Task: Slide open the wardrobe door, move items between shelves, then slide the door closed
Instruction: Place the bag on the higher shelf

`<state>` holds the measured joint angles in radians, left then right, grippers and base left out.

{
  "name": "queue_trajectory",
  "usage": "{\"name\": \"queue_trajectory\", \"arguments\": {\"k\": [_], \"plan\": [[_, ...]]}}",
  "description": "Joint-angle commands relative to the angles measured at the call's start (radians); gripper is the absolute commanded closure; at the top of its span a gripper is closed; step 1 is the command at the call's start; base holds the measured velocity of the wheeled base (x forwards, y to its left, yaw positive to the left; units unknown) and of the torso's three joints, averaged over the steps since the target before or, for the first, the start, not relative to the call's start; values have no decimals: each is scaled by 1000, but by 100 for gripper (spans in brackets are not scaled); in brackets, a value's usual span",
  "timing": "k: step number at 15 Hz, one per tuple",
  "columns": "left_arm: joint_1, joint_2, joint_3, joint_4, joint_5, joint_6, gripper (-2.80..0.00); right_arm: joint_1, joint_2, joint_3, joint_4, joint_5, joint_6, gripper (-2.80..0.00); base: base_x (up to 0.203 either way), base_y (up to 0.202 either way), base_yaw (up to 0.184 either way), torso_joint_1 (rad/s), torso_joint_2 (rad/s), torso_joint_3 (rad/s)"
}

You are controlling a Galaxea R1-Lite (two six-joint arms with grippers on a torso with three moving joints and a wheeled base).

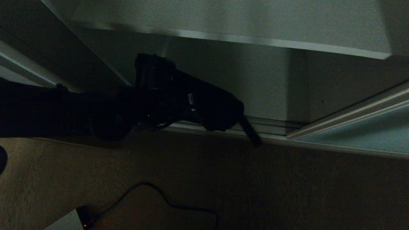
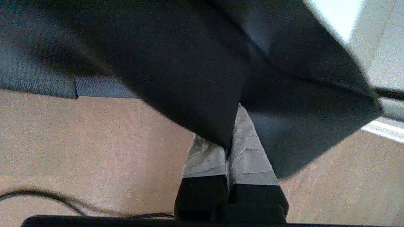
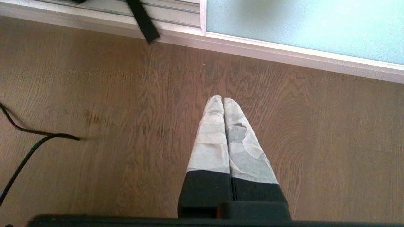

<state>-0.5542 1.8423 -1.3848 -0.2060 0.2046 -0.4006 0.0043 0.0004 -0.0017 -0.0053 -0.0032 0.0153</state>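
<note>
At far left of the head view the left arm (image 1: 48,111) comes in dark across the frame, reaching twd the wardrobe opening, w/ the left gripper (image 2: 228,148) hidden behind what it carries. Wrist view shows its taped fingers (image 2: 249,157) pinched together on a fold of the black fabric bag (image 2: 189,63), cloth caught between them, bag hanging over the wood floor (image 2: 94,142). From the head cam the bag (image 1: 211,108) is a dark mass just in front of the bottom track (image 1: 274,127), prob. clear of the floor, though it's too dim to be sure. Its strap (image 1: 250,132) trails down across the track onto the floor edge. Above, a pale shelf (image 1: 255,22) spans the opening, light front edge showing. Further right, the sliding wardrobe door (image 1: 367,131), frosted teal w/ silver frame, sits pushed aside, leaving the opening bare. Right gripper (image 3: 223,104) hangs over the floor near the door's lower frame, well apart from the bag, fingertips pressed together w/ nothing between. A black cable (image 1: 166,198) lies on the floor nearer the robot.
</note>
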Motion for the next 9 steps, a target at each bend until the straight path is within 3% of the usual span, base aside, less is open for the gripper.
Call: {"name": "queue_trajectory", "arguments": {"k": [1,3,6,9], "plan": [[-26,-100,32,42,11,-1,0,0,-2,0,-1,0,0,0,0,0,0,0,0,0],[-40,-170,89,131,9,-7,0,0,-2,0,-1,0,0,0,0,0,0,0,0,0],[-59,-287,149,167,17,-1,0,0,-2,0,-1,0,0,0,0,0,0,0,0,0],[-59,-417,178,243,29,48,0,0,-2,0,-1,0,0,0,0,0,0,0,0,0]]}}
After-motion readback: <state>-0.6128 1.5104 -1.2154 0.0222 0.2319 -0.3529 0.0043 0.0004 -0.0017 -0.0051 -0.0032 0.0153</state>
